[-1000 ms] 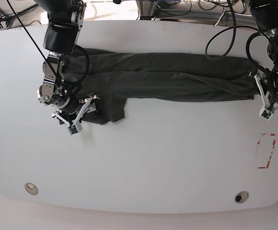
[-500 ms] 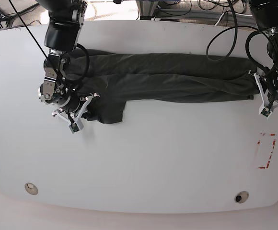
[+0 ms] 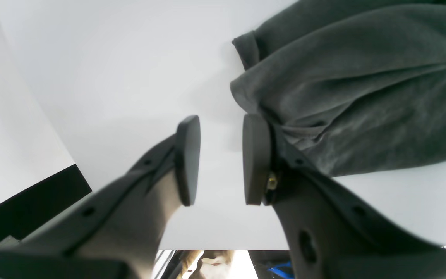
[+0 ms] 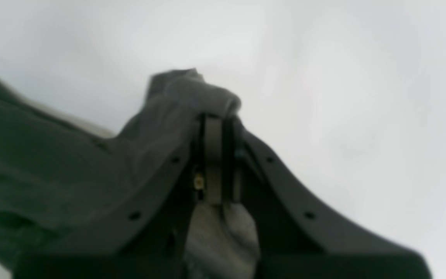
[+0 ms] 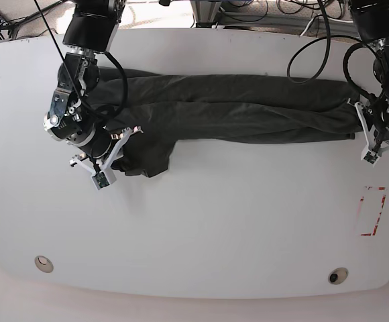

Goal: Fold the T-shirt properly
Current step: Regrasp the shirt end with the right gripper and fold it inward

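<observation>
One garment on the table (image 5: 201, 228): the T-shirt (image 5: 228, 111), lying as a long, narrow, wrinkled band along the far edge, reaching from the left end of the table to the right end. Fabric looks soft and limp, light; judged to drape and bunch rather than keep a crease, and to slide easily on the smooth top.

Right gripper (image 4: 217, 116): jaws together, clamped on a bunched fold of the T-shirt near the left end.

Left gripper (image 3: 217, 159): jaws apart with bare table between them; one finger touches the cloth edge at the right end, nothing held.

Best holds, by judgement: hems or corners at each end, pinched through all layers.
</observation>
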Controlling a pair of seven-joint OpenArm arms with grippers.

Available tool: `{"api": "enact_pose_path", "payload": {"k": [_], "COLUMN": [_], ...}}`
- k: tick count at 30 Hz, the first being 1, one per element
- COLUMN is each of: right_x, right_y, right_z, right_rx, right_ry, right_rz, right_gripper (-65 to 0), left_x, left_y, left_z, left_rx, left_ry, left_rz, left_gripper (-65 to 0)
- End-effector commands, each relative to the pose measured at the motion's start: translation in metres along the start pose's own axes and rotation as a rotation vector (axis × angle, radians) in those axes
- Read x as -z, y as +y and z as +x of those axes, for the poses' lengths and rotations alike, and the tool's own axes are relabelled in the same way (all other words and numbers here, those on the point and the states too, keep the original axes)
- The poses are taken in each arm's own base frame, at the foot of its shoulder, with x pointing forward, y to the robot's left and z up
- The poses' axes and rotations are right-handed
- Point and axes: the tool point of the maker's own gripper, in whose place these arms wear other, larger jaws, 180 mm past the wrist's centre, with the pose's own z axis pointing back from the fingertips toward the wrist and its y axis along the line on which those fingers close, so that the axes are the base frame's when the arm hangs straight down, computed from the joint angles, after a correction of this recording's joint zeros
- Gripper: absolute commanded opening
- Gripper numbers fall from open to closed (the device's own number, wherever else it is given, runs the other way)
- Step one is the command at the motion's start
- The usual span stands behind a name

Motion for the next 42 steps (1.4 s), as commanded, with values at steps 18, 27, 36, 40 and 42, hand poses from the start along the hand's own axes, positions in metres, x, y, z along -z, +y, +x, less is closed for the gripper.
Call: {"api": "enact_pose_path", "payload": {"k": [18, 27, 36, 40, 42], "right_x": [-0.062, -0.055, -0.073, -0.088, -0.093], "right_y": [0.094, 0.11, 0.095, 0.078, 0.063], "right_z": [-0.021, -0.064, -0.073, -0.061, -0.055], "right_rx": [0.175, 0.154, 0.094, 0.052, 0.056], "right_ry": [-0.106, 0.054, 0.092, 0.057, 0.028], "right_rz": [0.418, 0.488, 0.45, 0.379, 0.327], "right_gripper": [-64.8, -45.8, -11.4, -11.3, -11.3], "left_x": [0.001, 0.003, 0.003, 0.002, 0.002], "left_y": [-0.011, -0.018, -0.017, -0.017, -0.017], "left_z": [0.008, 0.012, 0.013, 0.013, 0.013], "left_rx": [0.077, 0.102, 0.101, 0.101, 0.101], "left_ry": [-0.003, -0.002, -0.005, -0.006, -0.006], "left_rz": [-0.012, -0.026, -0.024, -0.023, -0.023], "left_gripper": [-47.2, -47.2, -47.2, -47.2, -47.2]}}
